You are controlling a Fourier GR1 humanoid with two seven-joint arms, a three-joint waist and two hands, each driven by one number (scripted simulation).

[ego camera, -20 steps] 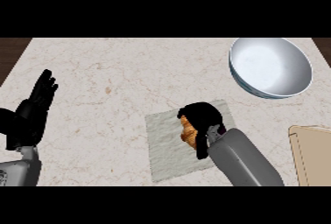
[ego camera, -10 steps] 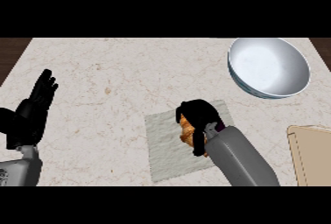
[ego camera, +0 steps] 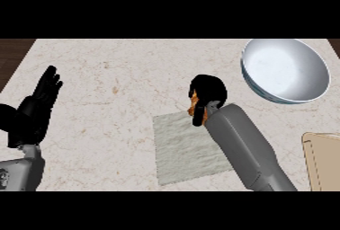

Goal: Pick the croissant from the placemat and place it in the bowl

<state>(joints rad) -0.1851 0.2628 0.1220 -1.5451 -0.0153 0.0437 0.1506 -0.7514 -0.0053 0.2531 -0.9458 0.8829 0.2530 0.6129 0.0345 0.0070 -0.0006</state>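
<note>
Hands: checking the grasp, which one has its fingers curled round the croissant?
The right hand, above the placemat; its fingers wrap the croissant. The left hand rests open.

Marble counter (ego camera: 119, 81), tan board (ego camera: 324, 161) right.

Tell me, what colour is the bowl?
The bowl is white with a pale grey-blue rim, in the head view.

Only 1 view is given, from the robot's head, looking steeply down on the marble counter (ego camera: 119, 76). It sits fairly close: the counter fills nearly the whole frame. Taking the grey placemat (ego camera: 189, 150) as landmark, it lies just below centre; 2 forearms enter from the lower edge on either side of it, and the bowl (ego camera: 285, 69) sits to its upper right.
</note>
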